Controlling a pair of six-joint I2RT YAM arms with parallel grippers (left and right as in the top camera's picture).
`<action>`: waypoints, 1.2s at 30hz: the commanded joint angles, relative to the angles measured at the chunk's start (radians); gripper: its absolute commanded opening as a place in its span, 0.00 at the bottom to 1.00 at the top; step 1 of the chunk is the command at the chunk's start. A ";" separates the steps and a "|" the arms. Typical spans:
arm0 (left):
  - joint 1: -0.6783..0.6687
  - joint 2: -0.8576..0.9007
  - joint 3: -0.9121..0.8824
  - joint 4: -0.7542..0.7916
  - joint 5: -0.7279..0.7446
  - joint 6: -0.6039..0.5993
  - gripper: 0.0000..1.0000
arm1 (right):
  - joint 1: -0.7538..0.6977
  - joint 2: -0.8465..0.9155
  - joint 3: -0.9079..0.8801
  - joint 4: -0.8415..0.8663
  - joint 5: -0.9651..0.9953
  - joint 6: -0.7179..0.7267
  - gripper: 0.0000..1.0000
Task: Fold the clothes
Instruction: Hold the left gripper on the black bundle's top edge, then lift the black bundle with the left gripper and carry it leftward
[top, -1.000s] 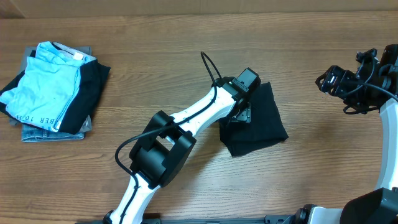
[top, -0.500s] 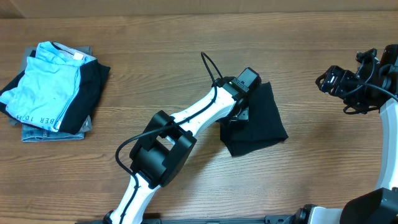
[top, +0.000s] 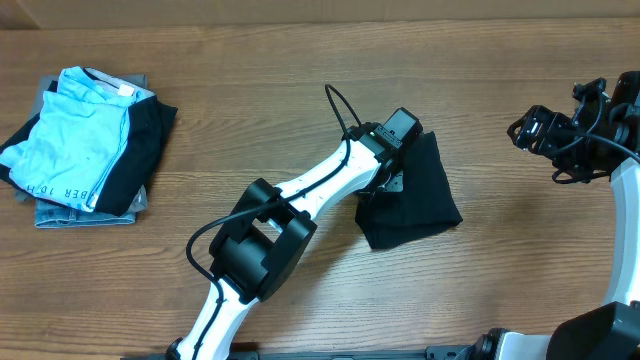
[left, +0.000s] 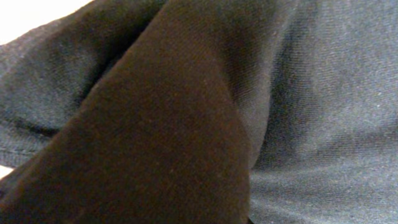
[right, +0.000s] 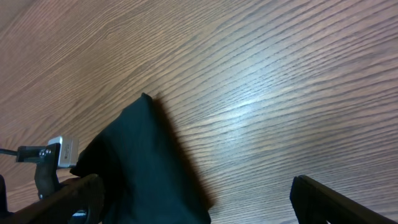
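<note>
The clothes (top: 425, 200), a black T-shirt folded into a small packet, lie right of the table's middle. My left gripper (top: 388, 186) is pressed down on the packet's left edge, and its jaws are hidden under the wrist. The left wrist view is filled with black fabric (left: 155, 137) bunched into a raised ridge right against the camera, so the gripper is shut on the shirt. My right gripper (top: 527, 131) hovers off to the right, away from the shirt. In its own view that gripper (right: 196, 186) stands wide open and empty, with the shirt's corner (right: 143, 155) below it.
A stack of folded garments (top: 85, 140), light blue on top with dark and grey-blue pieces beneath, sits at the far left. Bare wooden table (top: 250, 90) lies between that stack and the shirt, and the left arm (top: 300, 195) slants from the front edge up to the shirt.
The left gripper has closed on the shirt's left edge, pulling the fabric slightly inward. Both arms otherwise hold their places.
</note>
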 joint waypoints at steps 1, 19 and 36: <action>0.008 0.059 -0.020 -0.004 -0.061 0.065 0.04 | 0.001 -0.002 0.010 0.005 0.006 0.005 1.00; 0.023 -0.275 0.013 0.023 -0.194 0.285 0.04 | 0.001 -0.002 0.010 0.005 0.006 0.005 1.00; 0.294 -0.414 0.013 0.020 -0.113 0.263 0.04 | 0.001 -0.002 0.010 0.005 0.006 0.005 1.00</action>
